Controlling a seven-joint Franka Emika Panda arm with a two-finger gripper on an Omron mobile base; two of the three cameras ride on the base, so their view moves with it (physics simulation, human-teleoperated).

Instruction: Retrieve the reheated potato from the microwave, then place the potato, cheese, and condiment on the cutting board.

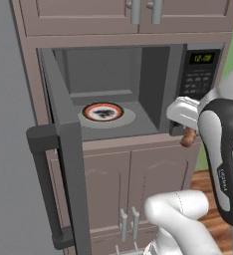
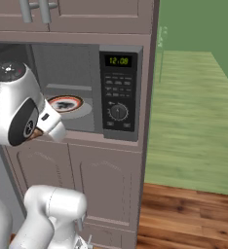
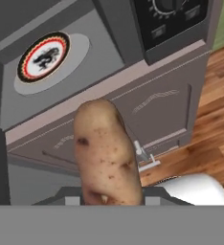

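Microwave open, holding a plate; gripper jaws clenched on potato outside.

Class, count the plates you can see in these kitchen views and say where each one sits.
1. The plate, rimmed in red and black, lies on the turntable inside the open microwave. Others may be hidden behind the closed cabinet doors.

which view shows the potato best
The hand view: the potato stands large in the middle, its speckled skin plain, held in the claw outside the open microwave. The left base view shows a small brown end of it below the hand. The right base view gives a brown sliver.
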